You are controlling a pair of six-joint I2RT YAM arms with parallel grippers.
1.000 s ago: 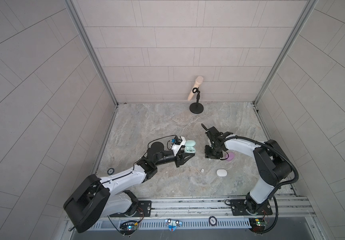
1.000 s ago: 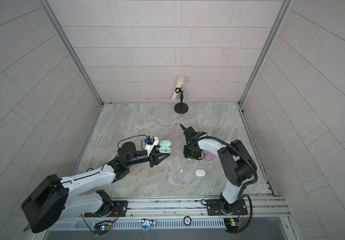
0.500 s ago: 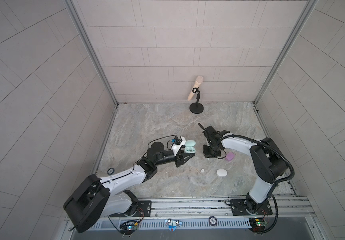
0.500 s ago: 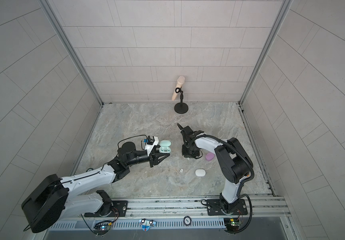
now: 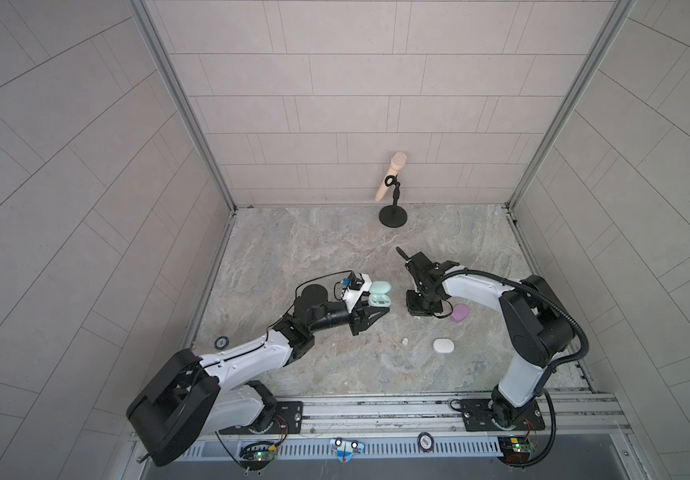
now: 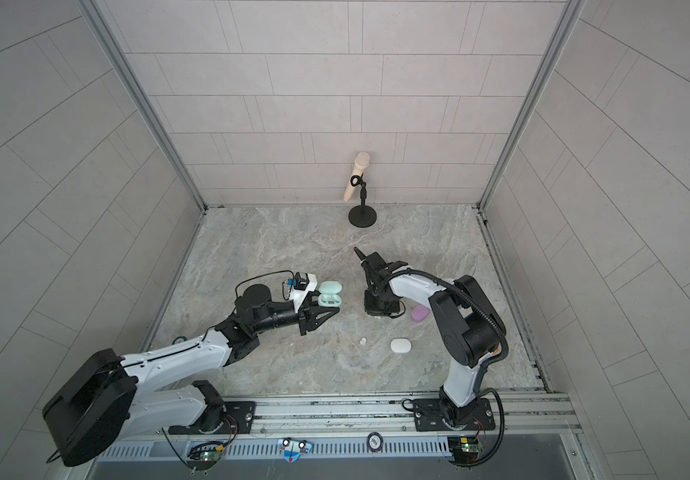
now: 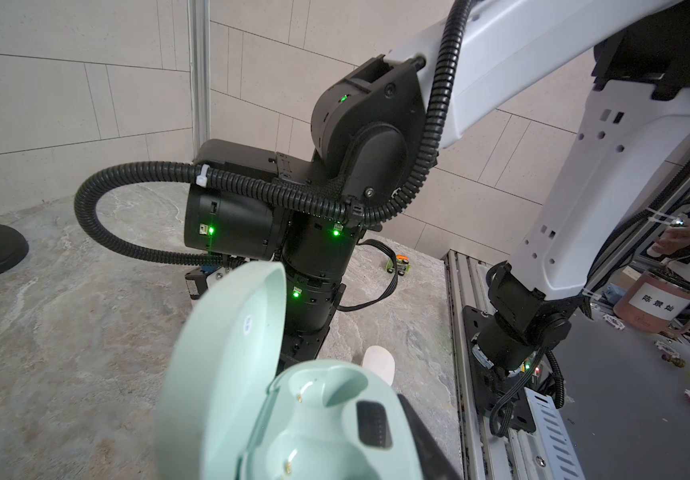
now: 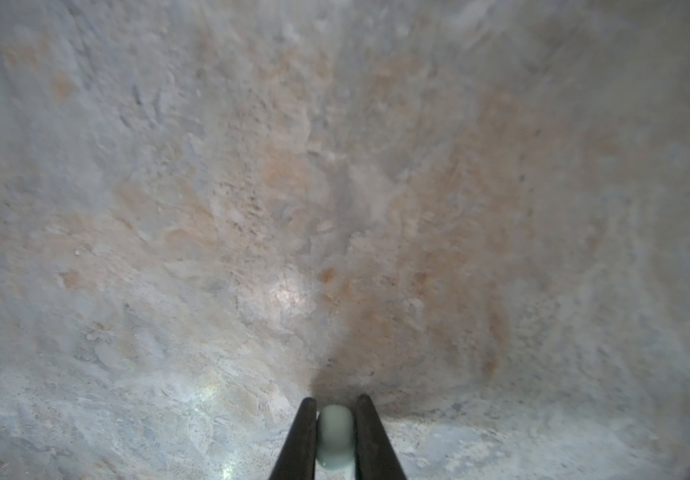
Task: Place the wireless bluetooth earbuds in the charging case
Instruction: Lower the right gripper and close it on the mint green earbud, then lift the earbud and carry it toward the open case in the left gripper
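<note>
Right jaws: clamped on a mint-green earbud (image 8: pixel 335 436), one dark finger (image 8: pixel 301 440) on either side of it, pointing straight down at the marbled tabletop (image 5: pixel 314 249) just right of its middle.
Mint-green earbud: pinched at the very fingertips, low over the stone (whether it touches the surface I cannot tell). In both top views it is hidden beneath the right arm (image 5: pixel 472 286).
Left jaws: clamped on the mint-green charging case (image 7: pixel 314 415), with a black finger (image 7: pixel 432 457) pressed against its side. The case is held off the tabletop, left of the middle.
Mint-green charging case: lid (image 7: pixel 227 365) swung open, and both wells show their gold contact pins. It is apart from the right jaws, with bare tabletop between them.
Lilac charging case (image 5: pixel 459 313): closed, lying just beside the right jaws on the side toward the right edge.
White charging case (image 5: pixel 443 345): closed, nearer the front edge than the lilac one.
White earbud (image 5: pixel 405 340): loose on the tabletop, near the white case on its middle-facing side.
Microphone (image 5: pixel 391 176): tilted on a black stand (image 5: pixel 393 216) at the far edge.
Green-and-orange toy (image 7: pixel 397 264): on the tabletop beyond the right arm (seen only in the left wrist view).
</note>
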